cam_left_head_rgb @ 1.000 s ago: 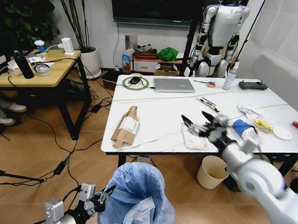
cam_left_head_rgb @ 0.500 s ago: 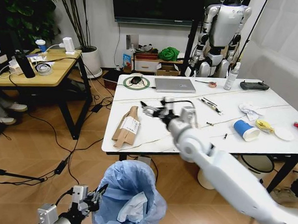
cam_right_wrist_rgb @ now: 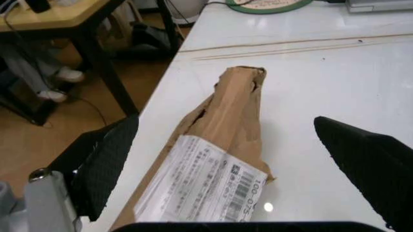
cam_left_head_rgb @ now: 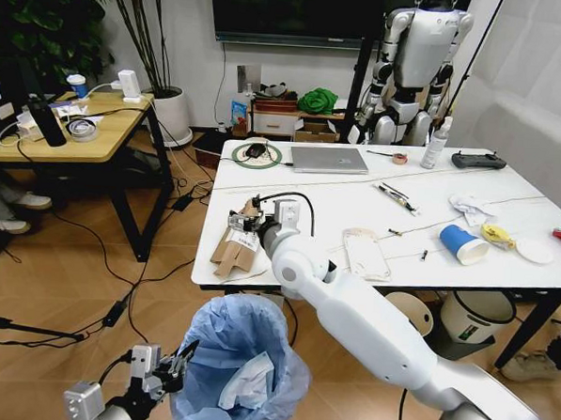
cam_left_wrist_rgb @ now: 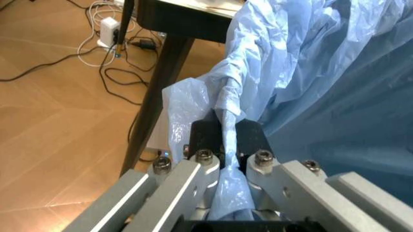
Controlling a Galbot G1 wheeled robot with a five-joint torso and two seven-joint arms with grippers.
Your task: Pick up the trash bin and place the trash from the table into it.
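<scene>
The trash bin (cam_left_head_rgb: 240,354), lined with a crinkled light-blue bag (cam_left_wrist_rgb: 322,87), hangs low in front of the table (cam_left_head_rgb: 300,197) with a white scrap inside. My left gripper (cam_left_head_rgb: 163,378) is shut on the bag's rim (cam_left_wrist_rgb: 227,145). My right gripper (cam_left_head_rgb: 245,219) is open over the flattened brown cardboard box (cam_left_head_rgb: 233,247) at the table's near left corner. Its black fingers (cam_right_wrist_rgb: 103,159) stand on either side of the box (cam_right_wrist_rgb: 235,96). Farther right on the table lie a white packet (cam_left_head_rgb: 366,253), a blue cup (cam_left_head_rgb: 462,245), a crumpled tissue (cam_left_head_rgb: 471,206) and a white lid (cam_left_head_rgb: 531,249).
A laptop (cam_left_head_rgb: 328,159), a green ring (cam_left_head_rgb: 255,154) and pens lie on the table's far half. A cream bucket (cam_left_head_rgb: 407,311) and a white bin (cam_left_head_rgb: 477,314) stand under it. A light-wood desk (cam_left_head_rgb: 64,128) is to the left, with cables on the floor.
My right arm has swung left across the table, from near the white packet and blue cup to the cardboard box. The left gripper keeps its hold on the bin's bag.
</scene>
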